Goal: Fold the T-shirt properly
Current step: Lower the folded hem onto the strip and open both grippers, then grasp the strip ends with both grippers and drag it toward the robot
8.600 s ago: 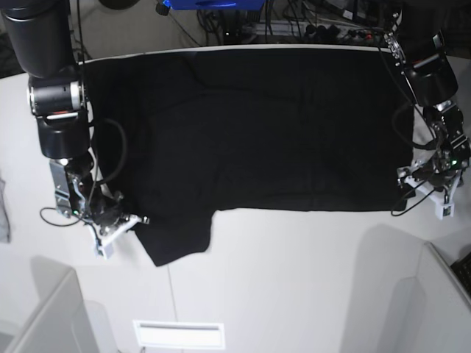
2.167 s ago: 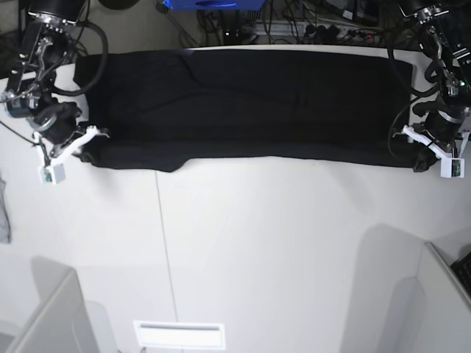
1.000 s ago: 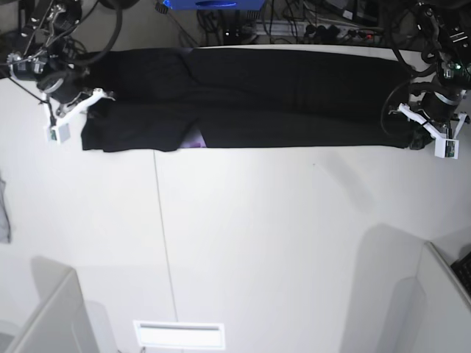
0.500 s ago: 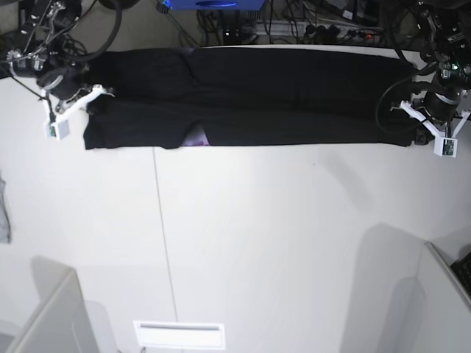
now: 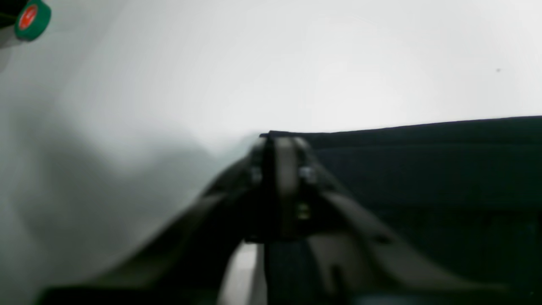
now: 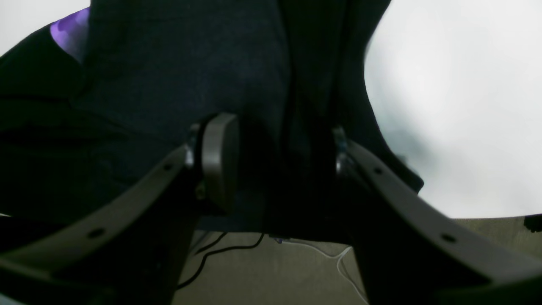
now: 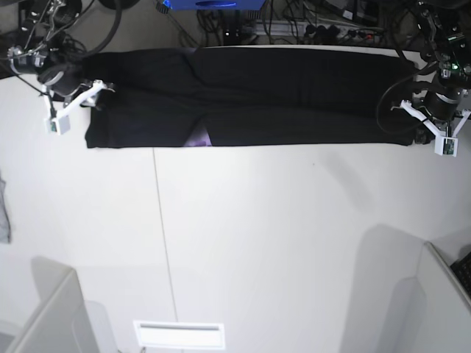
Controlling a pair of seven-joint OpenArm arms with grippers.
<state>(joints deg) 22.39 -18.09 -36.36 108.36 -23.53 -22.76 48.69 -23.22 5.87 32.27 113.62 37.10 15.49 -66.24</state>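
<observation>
White table (image 7: 257, 250) is carrying the T-shirt (image 7: 250, 95), lying as a long band along the far edge. I'm seeing my right pincer (image 6: 275, 169) gaping over one end; whether my left pincer (image 5: 281, 169) is gripping, I cannot tell.

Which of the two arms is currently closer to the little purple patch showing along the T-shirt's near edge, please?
The right. Its gripper sits at the T-shirt's end on the base view's left, fairly near the purple patch. The left gripper is at the opposite end, much farther away.
</observation>
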